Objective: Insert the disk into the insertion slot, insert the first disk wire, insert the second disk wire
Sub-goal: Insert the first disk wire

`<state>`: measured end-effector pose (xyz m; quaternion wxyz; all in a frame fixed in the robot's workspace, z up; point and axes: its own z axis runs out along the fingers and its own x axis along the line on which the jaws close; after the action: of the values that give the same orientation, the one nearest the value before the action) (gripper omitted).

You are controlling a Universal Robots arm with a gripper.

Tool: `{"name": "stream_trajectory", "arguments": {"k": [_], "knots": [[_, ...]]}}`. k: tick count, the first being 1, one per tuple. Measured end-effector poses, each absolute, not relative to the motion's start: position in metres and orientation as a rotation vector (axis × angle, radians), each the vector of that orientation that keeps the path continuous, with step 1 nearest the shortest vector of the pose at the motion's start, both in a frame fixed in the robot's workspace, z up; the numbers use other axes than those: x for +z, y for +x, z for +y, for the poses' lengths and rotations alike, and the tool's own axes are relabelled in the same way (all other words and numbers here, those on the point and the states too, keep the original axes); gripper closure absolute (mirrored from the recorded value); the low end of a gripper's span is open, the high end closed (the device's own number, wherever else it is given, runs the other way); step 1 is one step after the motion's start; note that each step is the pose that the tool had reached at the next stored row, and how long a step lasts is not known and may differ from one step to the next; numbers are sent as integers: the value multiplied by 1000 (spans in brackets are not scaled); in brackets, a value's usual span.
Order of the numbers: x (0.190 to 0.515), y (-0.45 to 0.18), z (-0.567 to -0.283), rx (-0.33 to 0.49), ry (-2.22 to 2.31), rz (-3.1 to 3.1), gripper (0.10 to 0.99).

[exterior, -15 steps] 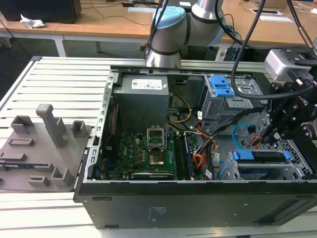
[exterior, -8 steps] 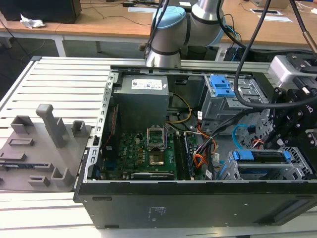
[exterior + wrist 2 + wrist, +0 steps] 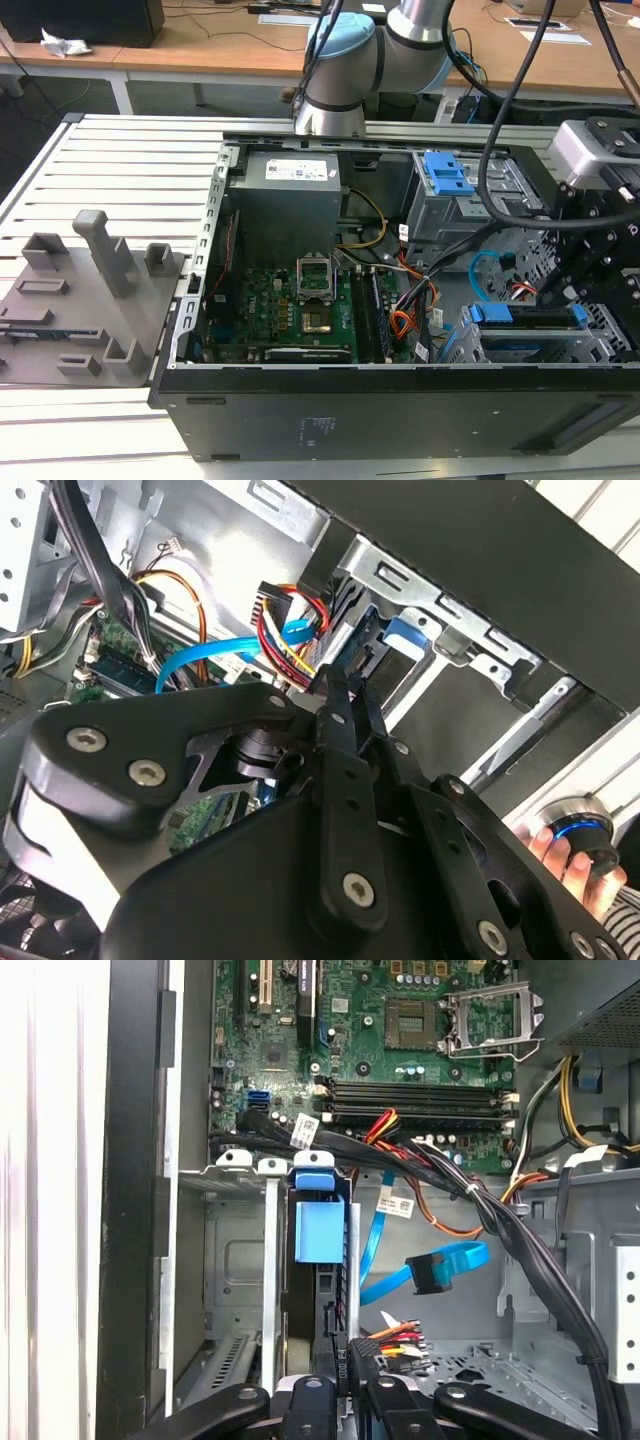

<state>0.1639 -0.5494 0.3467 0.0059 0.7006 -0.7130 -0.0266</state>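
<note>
Slatted metal table (image 3: 130, 150) carrying an open black computer case (image 3: 400, 410), wooden desks behind. Grey moulded fixture (image 3: 100, 290) on the table beside the case, toward the exterior view's left. Arm (image 3: 345, 60) reaching over the case's far edge, with its black wrist assembly above the case's near corner on the exterior view's right. Insertion slot (image 3: 232, 1260) in that corner, silver sheet metal. Disk (image 3: 320, 1230) already seated inside it, blue carrier end showing between the cage walls in the first wrist view. Gripper (image 3: 342, 1352) just behind the disk's rear end, fingers pinched close together on a black plug (image 3: 366, 1348) trailing red, yellow and black wires. Plug right at the disk, seated or not cannot tell. Blue data cable (image 3: 440, 1265) loose nearby, its connector hanging free, apart from the disk. Green motherboard (image 3: 350, 1030) on the case floor beyond the cage. Taller grey box with blue latch (image 3: 445, 175) along the case's far edge. Person's hand (image 3: 560, 858) in the second wrist view outside the case, fingers on a round knob (image 3: 580, 830) with a blue ring.
</note>
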Motion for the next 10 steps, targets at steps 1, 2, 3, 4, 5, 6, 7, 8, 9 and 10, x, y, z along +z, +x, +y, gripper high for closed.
{"name": "stream_trajectory", "arguments": {"k": [1, 2, 3, 4, 5, 6, 7, 8, 9, 10], "knots": [[346, 164, -550, -83, 2192, -2232, 906], [346, 164, -550, -84, 2193, -2232, 906], [345, 164, -550, -84, 2193, -2232, 906], [345, 164, -551, -84, 2193, -2232, 906], [345, 165, -553, -84, 2193, -2232, 906], [344, 165, -553, -84, 2193, -2232, 906], [343, 165, -553, -83, 2193, -2232, 906], [343, 165, -553, -84, 2193, -2232, 906], [342, 166, -553, -84, 2193, -2232, 906], [342, 166, -553, -84, 2193, -2232, 906]]}}
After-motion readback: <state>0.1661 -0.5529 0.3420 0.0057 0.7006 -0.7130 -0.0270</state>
